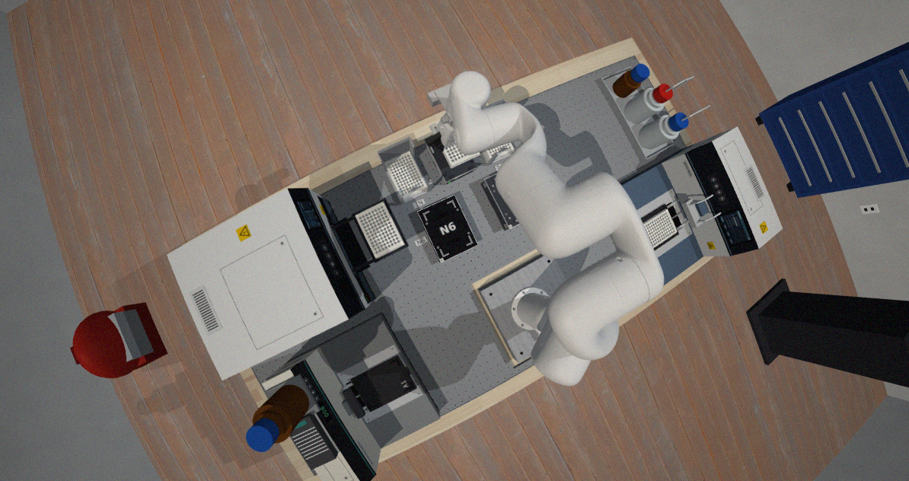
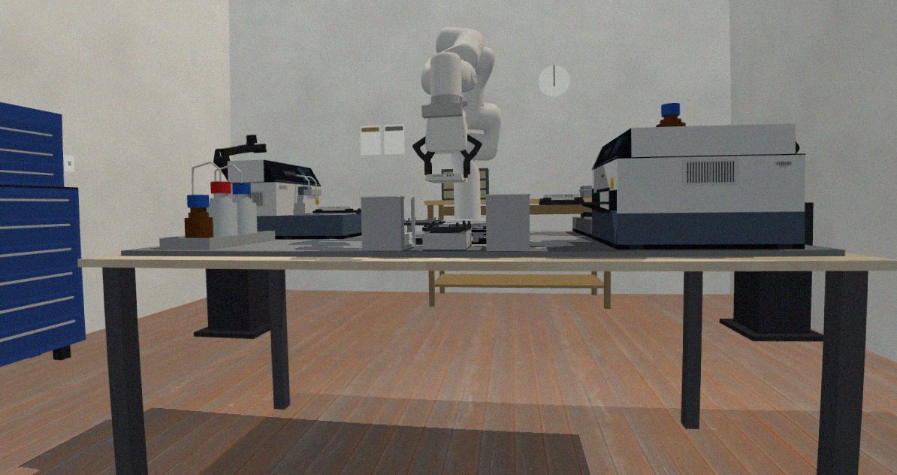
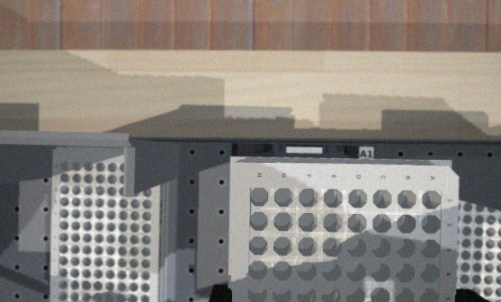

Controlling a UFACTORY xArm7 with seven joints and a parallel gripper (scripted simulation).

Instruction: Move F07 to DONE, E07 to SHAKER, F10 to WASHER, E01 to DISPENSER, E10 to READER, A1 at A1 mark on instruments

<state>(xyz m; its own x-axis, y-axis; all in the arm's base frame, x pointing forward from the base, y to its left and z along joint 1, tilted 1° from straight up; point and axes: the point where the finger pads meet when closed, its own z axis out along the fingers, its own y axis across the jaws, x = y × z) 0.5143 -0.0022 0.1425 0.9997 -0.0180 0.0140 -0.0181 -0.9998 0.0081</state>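
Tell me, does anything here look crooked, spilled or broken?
Nothing stands out. The claw holds a well plate level above the deck, between the two grey racks. The bottles stand upright in their tray, with no spill showing.

- A blue drawer cabinet (image 2: 34, 233) stands left of the bench (image 2: 489, 262) in the exterior view.
- A round wall clock (image 2: 554, 80) hangs on the back wall, with two paper notices (image 2: 382, 140) to its left.
- A red object (image 1: 104, 341) sits on the plank floor (image 1: 158, 84).
- A brown bottle with a blue cap (image 1: 274, 415) stands near one end of the bench.
- A tray with three capped bottles (image 2: 216, 217) sits at the other end.
- A low wooden table (image 2: 517, 279) stands behind the bench.
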